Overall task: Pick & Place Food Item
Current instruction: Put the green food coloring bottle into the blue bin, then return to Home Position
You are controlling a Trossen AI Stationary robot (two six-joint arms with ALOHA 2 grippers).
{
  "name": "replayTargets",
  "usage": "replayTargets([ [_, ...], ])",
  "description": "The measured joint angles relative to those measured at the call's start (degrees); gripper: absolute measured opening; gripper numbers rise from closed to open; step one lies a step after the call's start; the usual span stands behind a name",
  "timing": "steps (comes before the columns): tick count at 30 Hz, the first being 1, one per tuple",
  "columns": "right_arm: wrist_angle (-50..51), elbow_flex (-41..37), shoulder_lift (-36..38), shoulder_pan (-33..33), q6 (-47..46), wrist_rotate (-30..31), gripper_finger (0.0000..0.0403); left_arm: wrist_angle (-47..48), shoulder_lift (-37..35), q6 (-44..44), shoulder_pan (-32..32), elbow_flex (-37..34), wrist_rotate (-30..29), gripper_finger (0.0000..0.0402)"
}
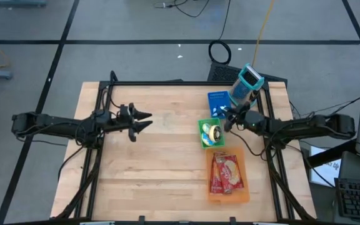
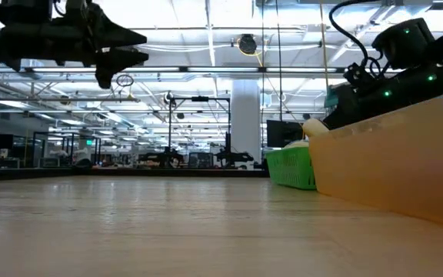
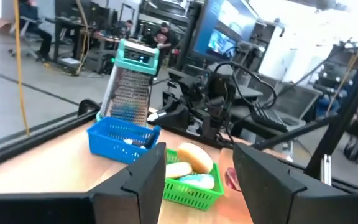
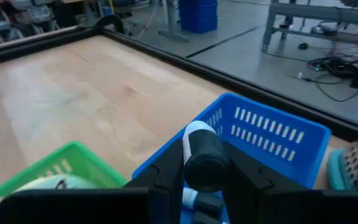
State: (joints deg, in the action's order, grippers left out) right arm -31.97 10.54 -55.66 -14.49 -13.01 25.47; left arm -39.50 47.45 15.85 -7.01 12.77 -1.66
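Observation:
My right gripper [image 1: 229, 120] hovers by the blue basket [image 1: 217, 103] and the green basket [image 1: 210, 134] at the table's far right. It is shut on a small dark cylinder with a white and pale blue band [image 4: 205, 163]. The green basket holds a round bun [image 3: 194, 155] and a teal item [image 3: 199, 181]. Red food packets [image 1: 227, 173] lie in the orange bin [image 1: 242, 195]. My left gripper [image 1: 147, 120] hangs open over the table's left half, well above the board, with nothing between its fingers. My right gripper pinches the dark cylinder's sides [image 4: 188, 168] between its two fingers. The fingers come nearly level from the table's right side. The cylinder's pale end [image 3: 155, 116] sticks out past the fingertips, lifted clear above the blue basket's rim.
A metal grater with a teal top [image 1: 247, 83] stands at the far right corner behind the blue basket. A black frame [image 1: 167, 82] borders the table. Bare wood [image 1: 155, 169] spreads across the middle and near left.

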Motion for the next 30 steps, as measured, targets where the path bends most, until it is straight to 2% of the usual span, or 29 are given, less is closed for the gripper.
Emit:
replayTargets([
  [4, -0.6, -0.2, 0.0, -1.7, 0.1, 0.0, 0.0092, 0.5, -0.3, 3.2, 0.0, -0.7, -0.4, 0.0187],
  [16, -4.7, -0.2, 0.0, -4.8, -2.2, 0.0, 0.0164, 0.7, -0.2, 3.4, 0.0, -0.7, -0.4, 0.0186],
  [22, -14.1, -0.2, 0.1, -4.5, -2.6, -0.2, 0.0173, 0.3, -0.2, 5.5, 0.0, -0.7, -0.4, 0.0187],
  [30, -12.3, -0.2, 0.4, -3.9, -4.8, -0.3, 0.0170, 0.3, -0.2, 5.5, 0.0, -0.7, -0.4, 0.0187],
])
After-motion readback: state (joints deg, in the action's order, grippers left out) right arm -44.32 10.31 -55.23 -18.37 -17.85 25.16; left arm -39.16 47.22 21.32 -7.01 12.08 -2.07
